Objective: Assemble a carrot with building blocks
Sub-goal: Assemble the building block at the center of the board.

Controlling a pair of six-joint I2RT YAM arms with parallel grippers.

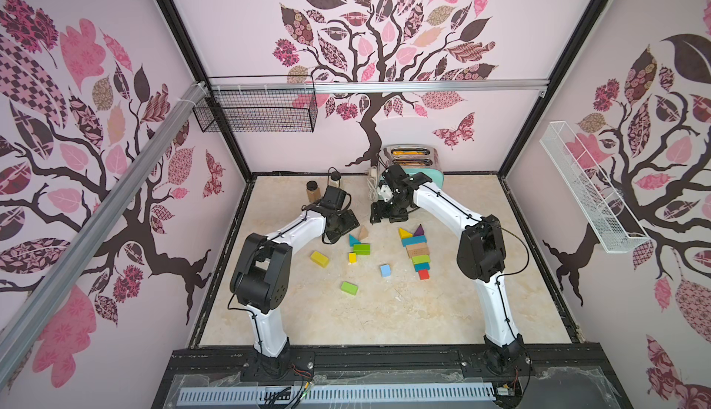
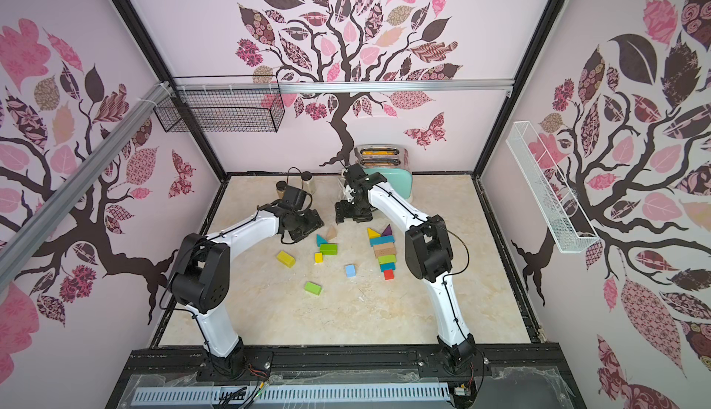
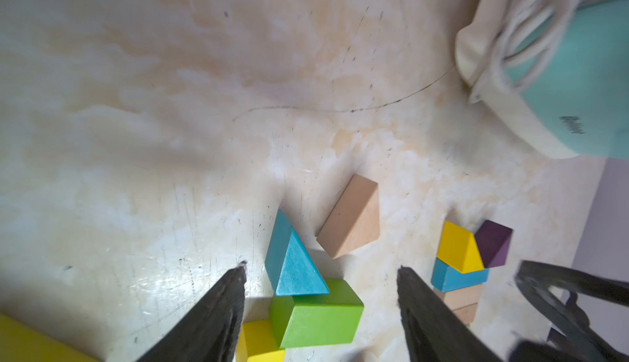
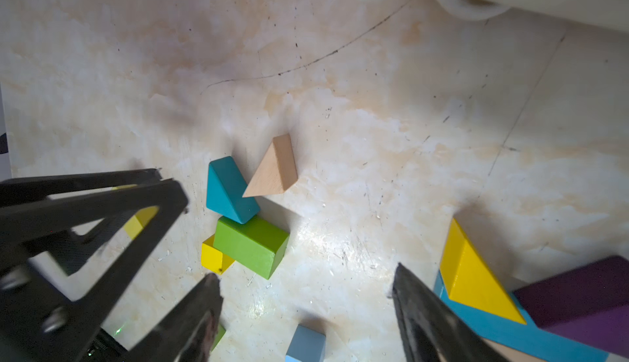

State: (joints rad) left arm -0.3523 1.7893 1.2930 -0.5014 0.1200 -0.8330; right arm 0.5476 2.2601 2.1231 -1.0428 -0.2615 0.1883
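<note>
Currently, the carrot figure (image 1: pixel 417 251) is lying right of centre in both top views and is looking largely built. Two wedges, the yellow wedge (image 1: pixel 404 233) and purple wedge (image 1: pixel 419 230), are forming the leaves. Five rows are tapering toward the lower edge: teal row (image 1: pixel 414 240), tan row (image 1: pixel 417 250), green row (image 1: pixel 420 259), second teal row (image 1: pixel 422 267), red cube (image 1: pixel 424 274).

Seven loose blocks are lying left of it:
- two wedges: tan wedge (image 1: pixel 363 232), teal wedge (image 1: pixel 353 240)
- three bars: green bar (image 1: pixel 361 249), yellow bar (image 1: pixel 319 259), light green bar (image 1: pixel 349 288)
- two cubes: yellow cube (image 1: pixel 352 258), light blue cube (image 1: pixel 385 270)

Whether any belong in the figure cannot be told.

The left gripper (image 3: pixel 321 268) is hovering near the teal wedge, jaws spread and empty. The right gripper (image 4: pixel 304 271) is likewise standing open, holding nothing.
</note>
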